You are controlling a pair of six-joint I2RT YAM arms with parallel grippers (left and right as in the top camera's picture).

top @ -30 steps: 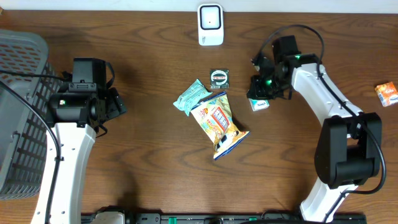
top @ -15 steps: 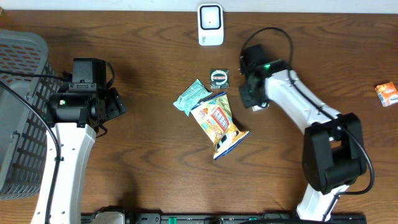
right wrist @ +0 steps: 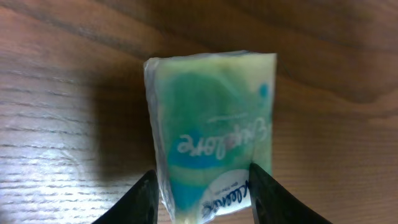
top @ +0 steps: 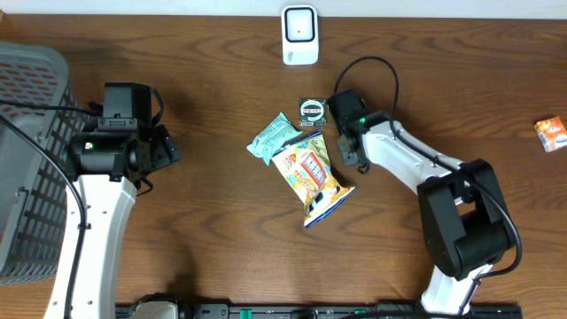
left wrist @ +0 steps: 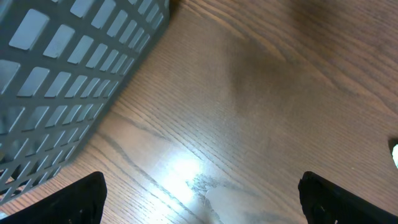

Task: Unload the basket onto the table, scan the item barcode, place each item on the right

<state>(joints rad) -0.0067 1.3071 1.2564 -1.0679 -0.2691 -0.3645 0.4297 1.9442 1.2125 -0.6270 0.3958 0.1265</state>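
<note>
Grey basket (top: 35, 66) on wooden table (top: 221, 239)

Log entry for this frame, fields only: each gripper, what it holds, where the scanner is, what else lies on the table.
right gripper: closing on green-and-white packet, one finger on each side
left gripper: open, empty, over the table beside grey basket
scanner: far table edge, apart from the right gripper
loose items: snack bag, teal packet, black square item, orange box
status: packet not yet gripped, not yet at scanner
</note>
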